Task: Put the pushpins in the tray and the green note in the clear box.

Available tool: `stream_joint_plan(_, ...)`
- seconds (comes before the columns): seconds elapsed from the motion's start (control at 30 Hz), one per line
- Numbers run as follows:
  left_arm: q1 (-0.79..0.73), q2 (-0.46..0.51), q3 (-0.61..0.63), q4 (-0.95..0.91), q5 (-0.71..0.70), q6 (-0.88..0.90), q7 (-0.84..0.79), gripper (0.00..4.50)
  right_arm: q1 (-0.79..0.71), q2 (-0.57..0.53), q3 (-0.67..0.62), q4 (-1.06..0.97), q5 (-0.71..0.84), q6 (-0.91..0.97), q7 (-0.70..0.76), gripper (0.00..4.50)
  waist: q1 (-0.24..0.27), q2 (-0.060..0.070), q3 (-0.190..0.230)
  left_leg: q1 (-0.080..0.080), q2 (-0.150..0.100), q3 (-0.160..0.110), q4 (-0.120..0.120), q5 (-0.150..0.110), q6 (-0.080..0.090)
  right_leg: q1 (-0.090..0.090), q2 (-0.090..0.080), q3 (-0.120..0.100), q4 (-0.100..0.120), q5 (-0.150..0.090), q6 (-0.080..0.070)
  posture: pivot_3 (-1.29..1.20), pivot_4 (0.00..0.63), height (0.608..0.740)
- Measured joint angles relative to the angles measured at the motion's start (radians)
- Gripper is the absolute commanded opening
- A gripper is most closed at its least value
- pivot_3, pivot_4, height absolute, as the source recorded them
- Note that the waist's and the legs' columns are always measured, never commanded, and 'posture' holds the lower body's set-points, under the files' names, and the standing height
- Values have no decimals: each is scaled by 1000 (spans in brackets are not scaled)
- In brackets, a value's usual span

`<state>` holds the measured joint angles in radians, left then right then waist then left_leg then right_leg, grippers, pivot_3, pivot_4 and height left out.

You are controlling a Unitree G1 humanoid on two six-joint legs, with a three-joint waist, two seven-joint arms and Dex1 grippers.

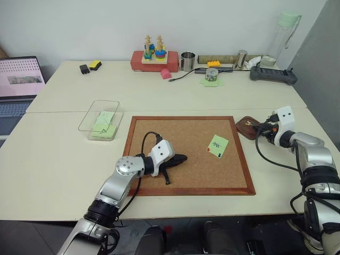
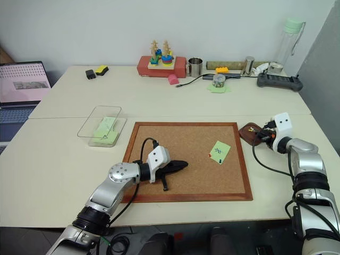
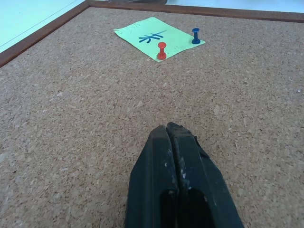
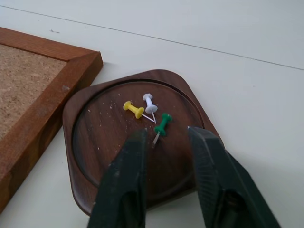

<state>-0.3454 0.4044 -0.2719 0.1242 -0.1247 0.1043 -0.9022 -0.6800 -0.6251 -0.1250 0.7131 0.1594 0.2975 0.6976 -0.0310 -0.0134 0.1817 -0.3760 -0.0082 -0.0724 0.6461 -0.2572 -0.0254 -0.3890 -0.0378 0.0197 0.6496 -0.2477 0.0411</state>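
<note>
Right gripper (image 4: pixel 166 140) hanging parted, grasping nothing, over the tray (image 4: pixel 95 156) — just off the cork board (image 1: pixel 159 133) frame; left gripper (image 3: pixel 173 133) clenched empty on open cork.

Cork board at centre, box to its left, tray to its right

The green scribbled note (image 1: pixel 218 145) lies on the wood-framed cork board (image 1: pixel 159 127) under two pushpins (image 3: pixel 162 50); the clear plastic box (image 1: pixel 101 120) and dark wooden tray (image 4: pixel 95 137) flank it on the worktop (image 1: pixel 53 159).
</note>
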Motion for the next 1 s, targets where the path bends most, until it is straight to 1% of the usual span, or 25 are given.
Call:
stream_joint_plan(0.07, 0, -1, 0, 0, 1, 0, 1, 0, 0, 0, 0, -2, 1, 0, 17, 2623, 0, 0, 0, 0, 0, 0, 0, 0, 0, 0, 0, 0, 0, 0, 0, 0, 150, 740)
stream_joint_plan(0.1, 0, -1, 0, 0, 1, 0, 1, 0, 0, 0, 0, -6, 1, 0, 26, 2764, 0, 0, 0, 0, 0, 0, 0, 0, 0, 0, 0, 0, 0, 0, 0, 0, 150, 740)
stream_joint_plan(0.13, 0, -1, 0, 0, 1, 0, 1, 0, 0, 0, 0, -11, 3, 0, 35, 3024, 0, 0, 0, 0, 0, 0, 0, 0, 0, 0, 0, 0, 0, 0, 0, 0, 150, 740)
stream_joint_plan(0.17, 0, -2, 0, 0, 2, -1, 1, 0, 5, -2, 0, -33, 10, -1, 53, 3158, 0, 0, 0, 0, 0, 0, 0, 0, 0, 0, 0, 0, 0, 0, 0, 0, 150, 740)
stream_joint_plan(0.23, 0, -7, -1, 0, 6, -1, 3, 0, 37, -18, 3, -116, 21, -7, 104, 3158, 1, 1, 0, 0, 0, -1, 0, 0, 0, 0, 0, 0, 0, 0, 0, 0, 150, 740)
stream_joint_plan(0.37, 0, -11, -3, -1, 8, -3, 5, 0, 189, -89, 32, -410, 72, 15, 255, 3158, 3, 1, 0, -1, 1, -3, 0, 0, 0, 0, 0, -2, 0, 0, 0, 0, 150, 740)
stream_joint_plan(0.4, 1, -9, 2, 0, 8, -3, 5, 0, 242, -98, 50, -529, 106, 42, 303, 3158, 3, 1, -1, -1, 1, -4, 0, 0, 0, 1, 0, -3, 0, 0, 0, 0, 150, 740)
stream_joint_plan(0.5, 2, -8, 3, 3, 11, -2, 7, 0, 344, -101, 105, -726, 140, 86, 344, 3158, 2, 1, -1, 0, 1, -4, 0, 0, 0, 1, 0, -3, 0, -1, 2, 0, 150, 740)
stream_joint_plan(0.57, 1, -9, 3, 4, 13, -2, 11, 0, 382, -82, 148, -788, 137, 93, 341, 3158, 1, 1, -1, 0, 1, -3, 1, 0, 0, 1, 0, -2, 0, -3, 5, 0, 150, 740)
stream_joint_plan(0.67, 1, -9, 2, 4, 14, -2, 12, 0, 390, -49, 185, -795, 127, 93, 316, 3158, 1, 1, -1, 1, 0, -2, 1, 0, 0, 2, 0, -1, -1, -2, 5, 0, 150, 740)
stream_joint_plan(0.77, 1, -9, 1, 2, 14, -2, 7, 0, 386, -36, 188, -764, 114, 84, 300, 3158, 3, 1, -1, 1, 0, -3, 0, 0, 0, 1, 0, -2, -1, 0, 2, 0, 150, 740)
stream_joint_plan(0.93, 2, -8, 3, 1, 14, -1, 6, 0, 377, -8, 188, -681, 98, 66, 287, 3158, 2, 1, -1, 1, 0, -3, 0, 0, 0, 1, 0, -2, -1, 0, 2, 0, 150, 740)
stream_joint_plan(1.0, 2, -8, 3, 1, 14, -1, 7, 0, 372, -4, 189, -667, 97, 56, 290, 2804, 2, 1, -1, 1, 0, -2, 0, 0, 0, 1, 0, -2, -1, -1, 2, 0, 150, 740)
